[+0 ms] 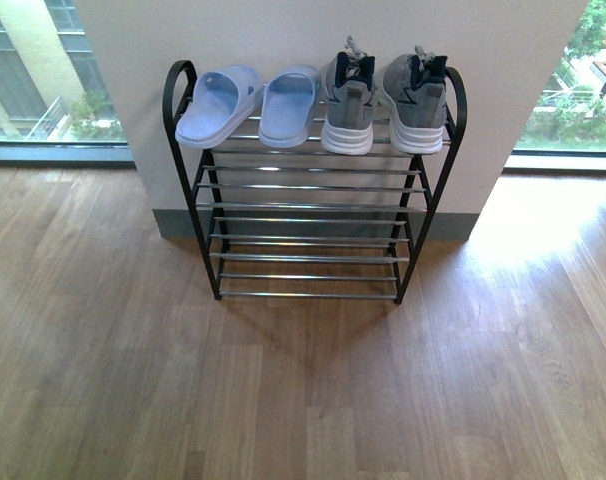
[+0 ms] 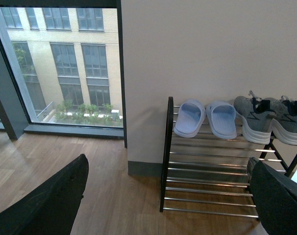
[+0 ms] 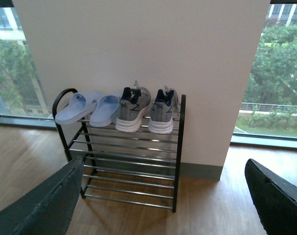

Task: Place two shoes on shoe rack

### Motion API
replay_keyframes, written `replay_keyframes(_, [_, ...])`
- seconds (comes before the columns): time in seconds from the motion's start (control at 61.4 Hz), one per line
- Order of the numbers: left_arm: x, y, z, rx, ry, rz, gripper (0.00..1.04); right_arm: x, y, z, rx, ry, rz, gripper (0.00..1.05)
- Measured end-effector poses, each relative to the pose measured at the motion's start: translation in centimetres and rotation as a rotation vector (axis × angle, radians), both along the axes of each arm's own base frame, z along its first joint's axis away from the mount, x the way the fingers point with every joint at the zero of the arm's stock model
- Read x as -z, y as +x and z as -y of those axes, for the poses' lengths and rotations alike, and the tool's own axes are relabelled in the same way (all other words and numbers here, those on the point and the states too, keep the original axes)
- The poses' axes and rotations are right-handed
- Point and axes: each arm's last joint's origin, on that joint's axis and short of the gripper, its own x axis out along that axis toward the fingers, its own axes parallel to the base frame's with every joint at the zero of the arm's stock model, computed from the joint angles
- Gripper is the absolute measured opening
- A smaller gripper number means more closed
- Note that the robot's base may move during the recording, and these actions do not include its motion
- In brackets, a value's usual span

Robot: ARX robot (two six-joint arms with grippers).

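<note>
Front view, upper centre of the frame: shoe rack (image 1: pixel 308 225) stands against the white wall (image 1: pixel 313 40) on the wood floor (image 1: pixel 303 400). Both grey sneakers, left one (image 1: pixel 349 105) and right one (image 1: pixel 415 100), sit side by side on the top tier, right half, toes outward. Two pale blue slides (image 1: pixel 253 102) occupy the left half. Lower tiers bare. Left claw (image 2: pixel 163 205) and right claw (image 3: pixel 163 205) each show fingers spread wide apart, clamped on nothing, well clear of the rack.

The rack (image 1: pixel 308 215) stands on the wood floor (image 1: pixel 283 400) against the wall. On its top tier lie two slides (image 1: pixel 251 103) toward the left end and two sneakers (image 1: pixel 383 100) toward the right end.
</note>
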Motion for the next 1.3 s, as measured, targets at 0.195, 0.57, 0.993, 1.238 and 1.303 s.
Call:
replay_keyframes(0.195, [0.00,0.00,0.00,0.000,0.000,0.000,0.95,0.00,0.00,0.00,0.000,0.000,0.000,0.95])
replay_keyframes(0.57, [0.00,0.00,0.00,0.000,0.000,0.000,0.95,0.00,0.00,0.00,0.000,0.000,0.000,0.95])
replay_keyframes(0.993, [-0.01,0.00,0.00,0.000,0.000,0.001,0.95,0.00,0.00,0.00,0.000,0.000,0.000,0.95])
replay_keyframes(1.238, [-0.01,0.00,0.00,0.000,0.000,0.001,0.95,0.00,0.00,0.00,0.000,0.000,0.000,0.95])
replay_keyframes(1.303, [-0.01,0.00,0.00,0.000,0.000,0.001,0.95,0.00,0.00,0.00,0.000,0.000,0.000,0.95])
